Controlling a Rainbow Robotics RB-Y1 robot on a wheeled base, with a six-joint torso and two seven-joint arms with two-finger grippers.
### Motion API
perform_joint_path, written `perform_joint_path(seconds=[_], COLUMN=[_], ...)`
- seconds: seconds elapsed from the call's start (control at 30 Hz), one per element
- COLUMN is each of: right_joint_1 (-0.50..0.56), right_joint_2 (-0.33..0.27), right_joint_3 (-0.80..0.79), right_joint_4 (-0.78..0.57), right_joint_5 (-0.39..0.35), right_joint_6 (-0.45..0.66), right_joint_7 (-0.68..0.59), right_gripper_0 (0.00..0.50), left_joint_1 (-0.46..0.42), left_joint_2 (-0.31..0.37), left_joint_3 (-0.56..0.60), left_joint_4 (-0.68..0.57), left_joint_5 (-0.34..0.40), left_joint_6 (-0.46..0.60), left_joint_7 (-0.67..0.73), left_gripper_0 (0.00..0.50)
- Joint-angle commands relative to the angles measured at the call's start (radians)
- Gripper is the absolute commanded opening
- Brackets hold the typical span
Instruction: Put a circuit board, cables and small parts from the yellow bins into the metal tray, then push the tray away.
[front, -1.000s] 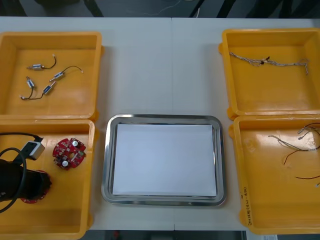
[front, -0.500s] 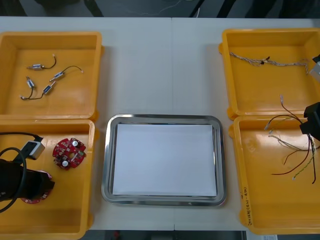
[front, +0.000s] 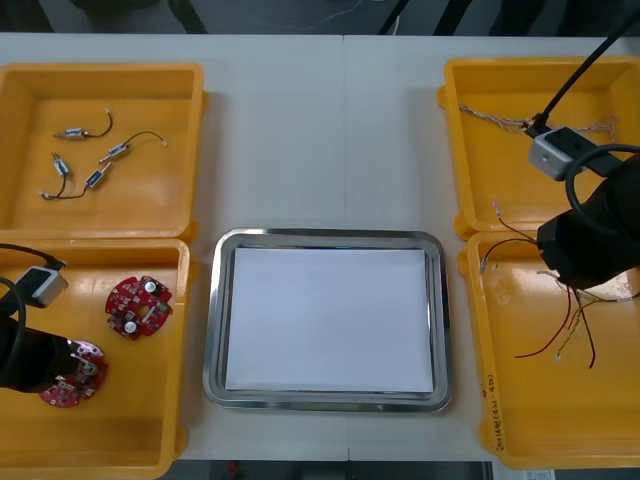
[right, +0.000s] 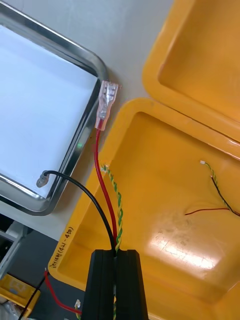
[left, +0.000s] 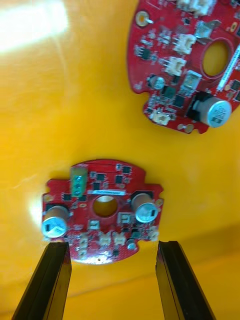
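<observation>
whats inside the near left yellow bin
Two round red circuit boards: one lies free, the other sits below the open left gripper's fingers. The left arm hides part of the bin's floor.

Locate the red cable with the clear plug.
In the right wrist view, the red cable is pinched in the shut right claw with a black cable, over the near right bin beside the tray.

Three cameras: one overhead, two riding the wrists.

The front view looks steeply down on the whole table (front: 300, 130), taking in the metal tray (front: 325, 236) by the near edge and the yellow bins (front: 150, 200) along both side edges. The right wrist view looks down from farther off on the tray's near right corner and the near right bin (right: 165, 165). The left wrist view sits close over the near left bin (left: 50, 125), with one circuit board (left: 102, 217) and a second board (left: 182, 65). The front view shares all of these.
</observation>
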Motion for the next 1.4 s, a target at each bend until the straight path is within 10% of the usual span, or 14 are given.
perform_joint_path(seconds=[0.03,1.4], right_joint_1=[-0.119,-0.28], right_joint_2=[-0.039,0.039], right_joint_3=[0.111,0.315], right_joint_4=[-0.026,-0.041], right_joint_5=[0.01,0.036], right_joint_6=[-0.013,-0.008], right_joint_7=[0.006,0.0], right_gripper_0=[0.0,0.0], left_joint_1=[-0.044,-0.218], left_joint_2=[0.052,0.124], left_joint_3=[0.034,-0.145], left_joint_4=[-0.027,0.147], left_joint_5=[0.006,-0.001], left_joint_6=[0.041,-0.004], left_joint_7=[0.054,-0.08], left_gripper_0=[0.5,0.5])
